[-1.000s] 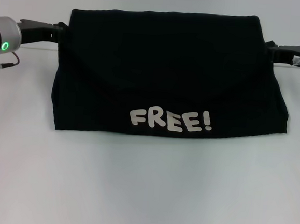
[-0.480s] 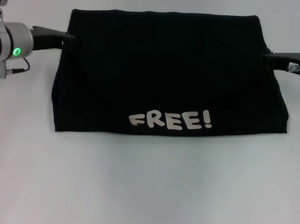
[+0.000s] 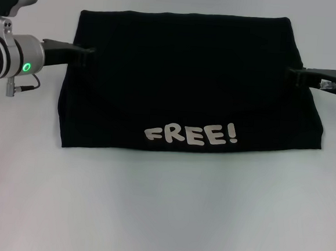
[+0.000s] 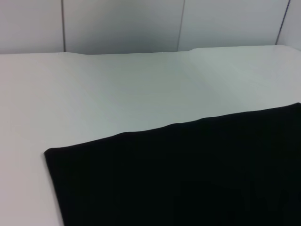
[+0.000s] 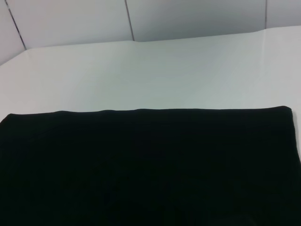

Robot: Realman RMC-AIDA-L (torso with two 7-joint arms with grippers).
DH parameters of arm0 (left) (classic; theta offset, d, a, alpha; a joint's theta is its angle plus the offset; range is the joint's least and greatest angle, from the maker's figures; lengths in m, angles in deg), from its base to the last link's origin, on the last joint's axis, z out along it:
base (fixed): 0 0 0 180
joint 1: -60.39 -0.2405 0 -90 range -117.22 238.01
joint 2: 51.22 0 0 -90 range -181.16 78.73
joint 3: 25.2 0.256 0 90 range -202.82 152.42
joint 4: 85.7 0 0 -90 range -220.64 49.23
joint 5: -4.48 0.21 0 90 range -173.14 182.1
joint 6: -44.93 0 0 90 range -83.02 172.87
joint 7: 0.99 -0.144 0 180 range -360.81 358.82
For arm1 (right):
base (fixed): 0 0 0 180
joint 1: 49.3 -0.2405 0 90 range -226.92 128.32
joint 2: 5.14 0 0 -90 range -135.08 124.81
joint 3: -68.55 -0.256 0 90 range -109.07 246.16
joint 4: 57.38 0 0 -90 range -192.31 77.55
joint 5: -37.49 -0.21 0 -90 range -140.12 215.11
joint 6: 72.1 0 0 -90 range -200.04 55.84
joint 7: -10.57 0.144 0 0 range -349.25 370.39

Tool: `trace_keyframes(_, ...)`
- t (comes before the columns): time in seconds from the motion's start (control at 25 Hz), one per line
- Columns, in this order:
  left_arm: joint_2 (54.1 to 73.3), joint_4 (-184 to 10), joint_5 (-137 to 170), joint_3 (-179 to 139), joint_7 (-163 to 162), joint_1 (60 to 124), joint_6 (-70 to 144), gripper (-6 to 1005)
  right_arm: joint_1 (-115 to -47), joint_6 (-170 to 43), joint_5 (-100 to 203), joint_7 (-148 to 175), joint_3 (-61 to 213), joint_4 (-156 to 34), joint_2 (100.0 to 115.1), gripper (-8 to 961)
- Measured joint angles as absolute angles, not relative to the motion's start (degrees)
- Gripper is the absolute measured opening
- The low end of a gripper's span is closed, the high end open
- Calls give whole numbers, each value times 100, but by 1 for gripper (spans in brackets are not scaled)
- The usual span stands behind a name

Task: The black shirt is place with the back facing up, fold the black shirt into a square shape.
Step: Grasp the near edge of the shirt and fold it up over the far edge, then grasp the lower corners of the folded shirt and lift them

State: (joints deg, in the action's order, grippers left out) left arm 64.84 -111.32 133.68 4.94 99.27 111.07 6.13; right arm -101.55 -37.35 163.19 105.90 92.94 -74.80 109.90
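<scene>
The black shirt (image 3: 189,80) lies folded into a wide block on the white table (image 3: 161,212), with white "FREE!" lettering (image 3: 190,134) along its near edge. My left gripper (image 3: 86,54) reaches in from the left and overlaps the shirt's left edge. From the right, my right gripper (image 3: 294,74) overlaps the right edge. Both stand out poorly against the black cloth. The left wrist view shows the shirt (image 4: 188,179) with one corner and bare table beyond. In the right wrist view the shirt (image 5: 141,165) has a straight far edge.
Bare white tabletop surrounds the shirt on all sides. Grey wall panels (image 4: 122,23) stand behind the table's far edge in both wrist views.
Both grippers have moved inward and slightly toward me, from beside the shirt to over its left and right edges. The shirt has kept its shape and place.
</scene>
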Motion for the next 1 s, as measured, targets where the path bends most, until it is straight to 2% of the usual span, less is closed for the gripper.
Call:
trace_keyframes(0.2, 6484, -11095, 13372, 502, 10105, 11101, 733, 226, -10029, -3611, 15878, 10429, 9342, -7591, 11012, 225)
trace_keyframes(0.44, 6466, -11117, 13378, 508, 10368, 11002, 720, 465, -9798, -3384, 15313, 10160, 9372, -7976, 11137, 495)
trace_keyframes(0.64, 6503, -11330, 13437, 549, 10925, 10746, 403, 641, -9710, -2988, 15214, 10162, 9394, -8010, 11078, 639)
trace_keyframes(0.84, 6626, -11750, 13178, 502, 10990, 10371, -442, 889, -9562, -2420, 15244, 10579, 9425, -8016, 10878, 633)
trace_keyframes(1.0, 6684, -11829, 12946, 525, 10953, 10183, -788, 891, -9374, -1920, 15227, 10671, 9438, -8112, 10783, 632)
